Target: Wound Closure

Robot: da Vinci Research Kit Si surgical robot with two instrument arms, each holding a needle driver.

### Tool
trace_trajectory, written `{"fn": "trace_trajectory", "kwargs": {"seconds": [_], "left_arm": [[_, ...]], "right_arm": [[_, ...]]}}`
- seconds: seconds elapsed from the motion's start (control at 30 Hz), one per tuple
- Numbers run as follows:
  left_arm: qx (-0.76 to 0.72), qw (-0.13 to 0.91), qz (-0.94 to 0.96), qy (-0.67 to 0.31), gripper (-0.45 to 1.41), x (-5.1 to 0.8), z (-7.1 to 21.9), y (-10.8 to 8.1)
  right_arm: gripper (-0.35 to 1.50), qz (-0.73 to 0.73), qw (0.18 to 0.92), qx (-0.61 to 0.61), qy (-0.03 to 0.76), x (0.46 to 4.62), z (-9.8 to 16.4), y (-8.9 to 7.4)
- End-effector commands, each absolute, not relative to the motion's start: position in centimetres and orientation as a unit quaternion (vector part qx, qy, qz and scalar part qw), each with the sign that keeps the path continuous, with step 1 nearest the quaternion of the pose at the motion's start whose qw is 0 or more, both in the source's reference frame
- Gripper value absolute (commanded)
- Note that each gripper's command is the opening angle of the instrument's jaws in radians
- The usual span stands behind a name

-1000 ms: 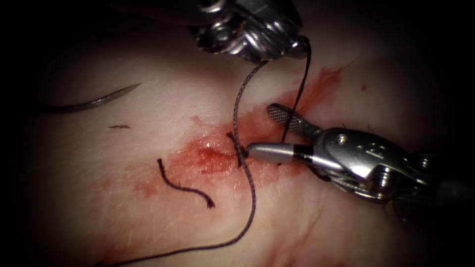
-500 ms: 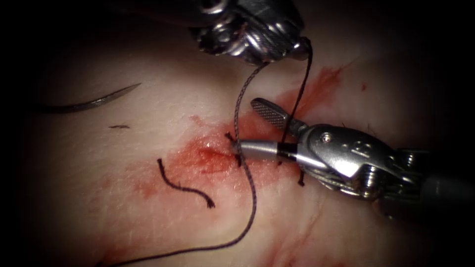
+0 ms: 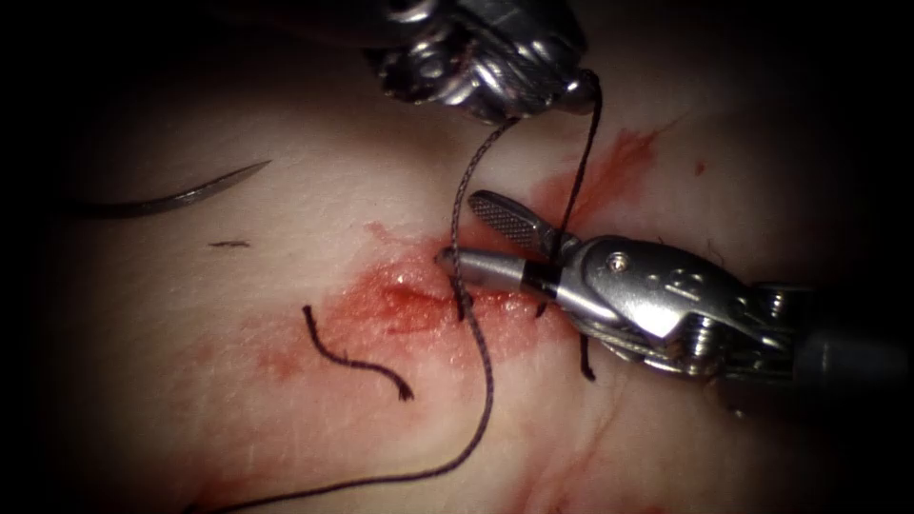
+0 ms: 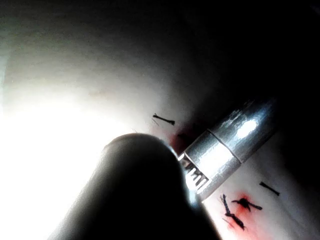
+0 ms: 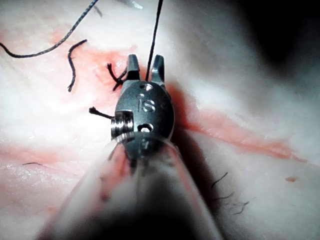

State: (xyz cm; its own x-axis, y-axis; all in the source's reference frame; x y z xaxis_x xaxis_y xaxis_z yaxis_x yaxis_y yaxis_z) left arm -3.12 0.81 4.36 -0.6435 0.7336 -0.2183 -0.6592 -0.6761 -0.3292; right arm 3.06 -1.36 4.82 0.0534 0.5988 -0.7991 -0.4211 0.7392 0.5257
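Pale tissue [image 3: 286, 419] takes up most of the endoscope view, with a cut [image 3: 419, 300] near the centre, ringed by red fluid [image 3: 609, 167] that streaks toward 2 o'clock.

The right tool [image 3: 481, 233] reaches in from 3 o'clock. Its fingers [image 3: 505, 217] are apart, one ridged and raised, one smooth and lying low over the cut. One strand of thread [image 3: 476, 381] passes between them: nothing is clamped. In the right wrist view the right tool [image 5: 145, 69] shows the same spread fingers [image 5: 132, 66] with a thin strand rising between them.

The left tool [image 3: 571, 95] sits at 12 o'clock. Its fingers are together, clamped on the thread, which hangs from them in two strands down to the cut. One strand carries on past the cut toward 6 o'clock, then sweeps to 8 o'clock across the tissue.

The needle [image 3: 181, 198] lies free on the tissue at 9 o'clock, well left of the cut, held by neither tool and not in the tissue.

A short cut end of thread [image 3: 352, 357] lies curled just left of and below the cut. A shorter end [image 3: 585, 362] pokes out beneath the right tool.
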Motion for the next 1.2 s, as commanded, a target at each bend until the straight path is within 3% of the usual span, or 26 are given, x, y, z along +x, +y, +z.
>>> {"fn": "trace_trajectory", "kwargs": {"seconds": [0.03, 0.2, 0.27, 0.3, 0.37, 0.77, 0.97, 1.2], "left_arm": [[-0.170, 0.387, 0.900, -0.109, -0.45, -3.17, 4.4, 0.9], [-0.170, 0.387, 0.900, -0.110, -0.45, -3.17, 4.4, 0.9], [-0.170, 0.387, 0.900, -0.110, -0.45, -3.17, 4.4, 0.9], [-0.170, 0.387, 0.900, -0.110, -0.45, -3.17, 4.4, 0.9], [-0.170, 0.386, 0.900, -0.110, -0.45, -3.17, 4.4, 0.9], [-0.170, 0.382, 0.902, -0.110, -0.45, -3.09, 4.4, 0.9], [-0.081, 0.368, 0.913, -0.156, -0.45, -2.62, 4.4, 0.8], [0.066, 0.366, 0.916, -0.152, -0.45, -1.54, 4.7, 0.7]], "right_arm": [[0.10, 0.353, 0.721, 0.075, 0.591, 3.14, 4.8, -1.3], [0.10, 0.352, 0.721, 0.076, 0.592, 3.15, 4.8, -1.4], [0.00, 0.352, 0.721, 0.076, 0.592, 3.15, 4.8, -1.4], [-0.20, 0.352, 0.721, 0.076, 0.592, 3.14, 4.8, -1.4], [-0.35, 0.349, 0.723, 0.074, 0.592, 3.14, 4.8, -1.4], [-0.35, 0.359, 0.709, 0.082, 0.601, 3.07, 4.8, -1.3], [-0.35, 0.387, 0.668, 0.052, 0.634, 2.81, 4.5, -0.9], [-0.35, 0.385, 0.665, 0.046, 0.638, 2.24, 4.2, -0.9]]}}
